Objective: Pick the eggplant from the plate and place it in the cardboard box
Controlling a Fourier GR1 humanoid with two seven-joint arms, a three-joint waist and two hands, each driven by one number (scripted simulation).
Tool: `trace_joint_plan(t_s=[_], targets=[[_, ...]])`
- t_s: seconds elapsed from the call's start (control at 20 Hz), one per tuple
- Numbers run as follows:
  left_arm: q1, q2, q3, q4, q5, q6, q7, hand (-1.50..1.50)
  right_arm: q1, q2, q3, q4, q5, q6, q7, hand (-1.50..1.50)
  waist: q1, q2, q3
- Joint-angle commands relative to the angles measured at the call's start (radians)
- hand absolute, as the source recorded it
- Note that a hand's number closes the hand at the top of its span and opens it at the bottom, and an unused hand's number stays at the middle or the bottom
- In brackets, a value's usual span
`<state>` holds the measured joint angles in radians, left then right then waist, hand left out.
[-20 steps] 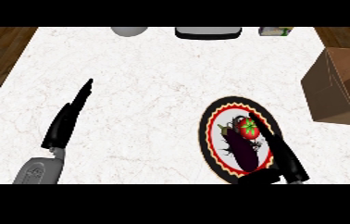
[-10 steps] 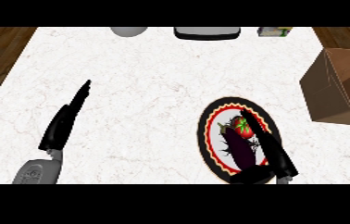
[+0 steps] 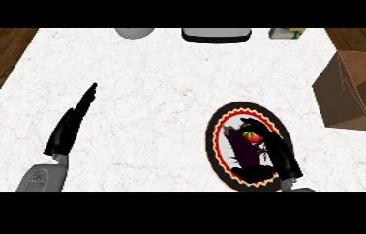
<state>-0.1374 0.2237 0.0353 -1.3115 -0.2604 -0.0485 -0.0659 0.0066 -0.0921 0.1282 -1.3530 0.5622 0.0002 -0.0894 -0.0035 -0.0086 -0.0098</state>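
Since half a second ago, the right hand (image 3: 275, 148) has slid farther over the plate (image 3: 217, 131), its fingers now bent around the eggplant (image 3: 241, 148), which lies on the plate beside a red tomato (image 3: 250, 136). On the white marble counter (image 3: 164, 83), the cardboard box (image 3: 344, 90) sits at the right edge, well apart from the plate. At near left, the left hand (image 3: 70, 124) rests with fingers straight and together, holding nothing.
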Motion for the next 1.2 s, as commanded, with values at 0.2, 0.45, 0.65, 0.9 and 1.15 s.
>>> trace_joint_plan(t_s=[0.2,0.45,0.65,0.9,1.15], targets=[[0.029,-0.019,-0.004,-0.063,0.001,-0.027,0.041,0.0,0.024,0.042,0.016,0.033,0.112,-0.187,-0.051,1.5,0.004,0.008,0.01],[0.058,-0.041,-0.02,-0.111,-0.03,0.001,0.06,0.0,-0.03,0.042,-0.056,0.089,0.103,-0.261,-0.069,1.5,0.006,0.008,0.01],[0.016,-0.036,-0.014,-0.061,-0.026,-0.008,0.053,0.0,-0.068,-0.069,0.071,0.031,0.367,-0.223,0.065,1.5,0.012,0.006,0.007],[-0.005,-0.036,-0.014,-0.028,-0.041,0.005,0.026,0.0,-0.134,-0.217,0.171,0.007,0.606,-0.118,0.133,1.5,0.006,0.007,0.007],[0.068,-0.002,0.018,-0.082,0.001,-0.038,0.003,0.0,-0.115,-0.241,0.174,-0.327,0.617,0.082,0.27,1.5,-0.002,0.004,0.008]])
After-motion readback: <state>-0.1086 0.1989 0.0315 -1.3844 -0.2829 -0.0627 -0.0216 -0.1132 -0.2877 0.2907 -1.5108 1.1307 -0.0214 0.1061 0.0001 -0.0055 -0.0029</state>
